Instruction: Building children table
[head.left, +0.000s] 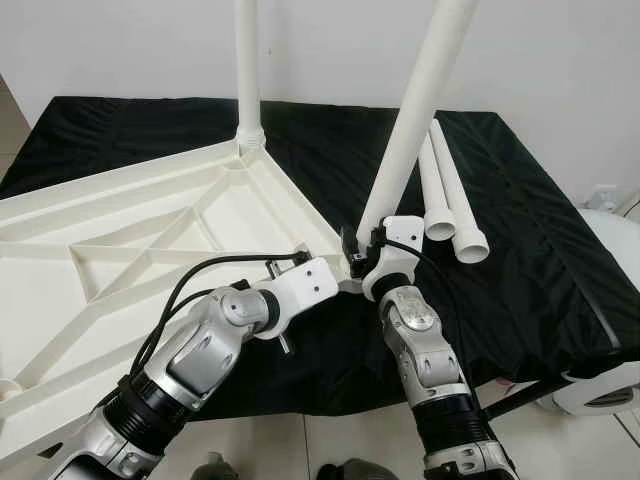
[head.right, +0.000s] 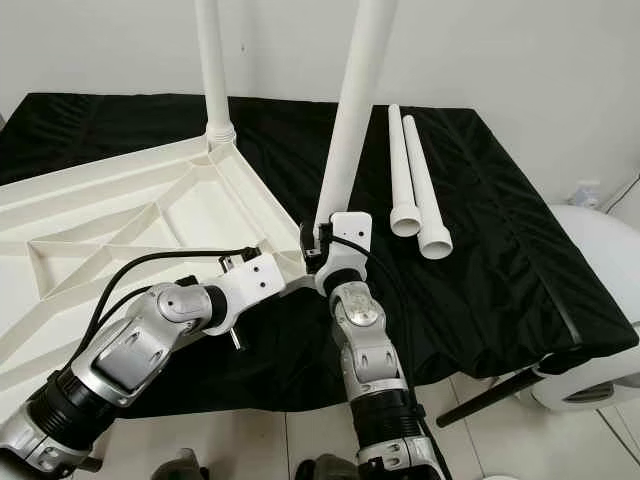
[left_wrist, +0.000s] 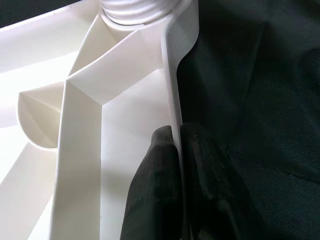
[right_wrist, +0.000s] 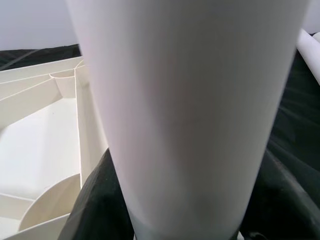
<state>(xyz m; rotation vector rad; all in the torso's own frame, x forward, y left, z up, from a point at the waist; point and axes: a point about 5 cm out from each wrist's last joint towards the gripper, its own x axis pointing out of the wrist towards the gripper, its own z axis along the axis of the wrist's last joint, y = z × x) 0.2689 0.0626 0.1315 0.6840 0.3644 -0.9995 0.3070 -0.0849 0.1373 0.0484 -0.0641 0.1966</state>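
I see the white tabletop (head.left: 120, 230) upside down on the black cloth (head.left: 520, 250), one leg (head.left: 248, 70) upright in its far corner. Left gripper (left_wrist: 177, 145) pinches the tabletop's rim. Right gripper (head.left: 362, 255) grips a tilted leg (head.left: 415, 110) at the near corner. Two spare legs (head.left: 450, 200) lie just beside it.

Both silver arms forward and converging, left tool (left_wrist: 177, 165) pinched closed, right tool (head.left: 362, 243) clamped.
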